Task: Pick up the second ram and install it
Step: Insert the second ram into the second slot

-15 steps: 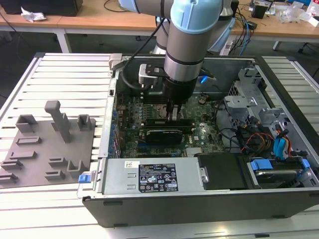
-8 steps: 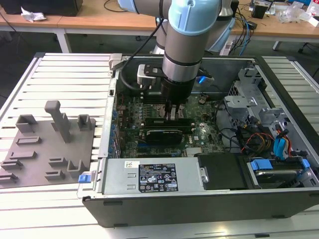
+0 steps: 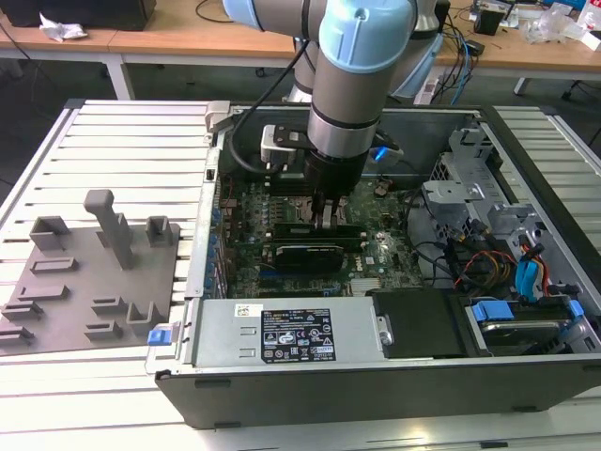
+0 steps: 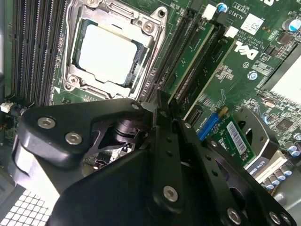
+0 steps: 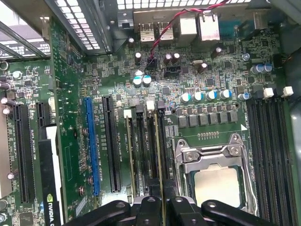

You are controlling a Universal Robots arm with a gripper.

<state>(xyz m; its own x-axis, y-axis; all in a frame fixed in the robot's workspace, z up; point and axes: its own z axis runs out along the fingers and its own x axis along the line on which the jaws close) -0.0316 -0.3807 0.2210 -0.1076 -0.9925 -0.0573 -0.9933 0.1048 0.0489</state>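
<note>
My gripper [image 3: 326,221] reaches down into the open computer case, over the motherboard [image 3: 380,256]. In both wrist views the black fingers [image 5: 148,207] stand close together on a thin green stick, the second ram [image 5: 160,155]. The stick stands on edge along a memory slot right beside the CPU socket [image 5: 216,183]. In the second wrist view the gripper [image 4: 161,107] is shut on the middle of the second ram [image 4: 190,66], which runs away from it between black slots. Whether the stick is fully seated is hidden by the fingers.
Another stick [image 5: 129,160] stands a few slots away from the held one. A black graphics card [image 3: 305,254] lies close in front of the gripper. The case walls, power supply [image 3: 291,334] and drive cage with cables [image 3: 488,254] hem in the board. A grey holder block [image 3: 89,272] sits at the exterior view's left.
</note>
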